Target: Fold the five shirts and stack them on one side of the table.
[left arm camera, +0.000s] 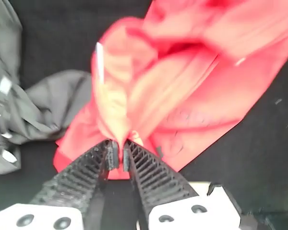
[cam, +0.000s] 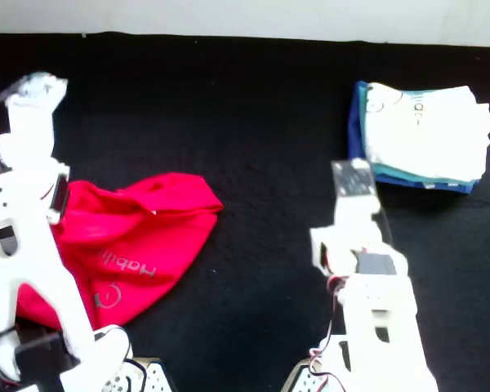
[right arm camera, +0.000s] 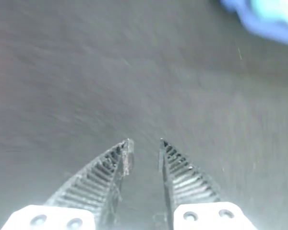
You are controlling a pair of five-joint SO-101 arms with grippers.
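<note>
A crumpled red shirt [cam: 139, 237] lies on the black table at the left. My left gripper [left arm camera: 119, 155] is shut on a raised fold of the red shirt [left arm camera: 182, 96], and the cloth hangs down from the pinch. A folded stack [cam: 425, 135] sits at the back right, with a white shirt on top of teal and blue ones. My right gripper [right arm camera: 144, 146] hovers over bare black table in front of that stack, its fingers a little open with nothing between them. A blue edge of the stack [right arm camera: 264, 21] is visible beyond it.
A dark grey shirt [left arm camera: 19, 110] lies bunched beside the red one at the left arm's side. The left arm [cam: 24, 245] covers part of the red shirt. The right arm [cam: 367, 286] stands at centre right. The table edge [cam: 245, 37] runs along the back.
</note>
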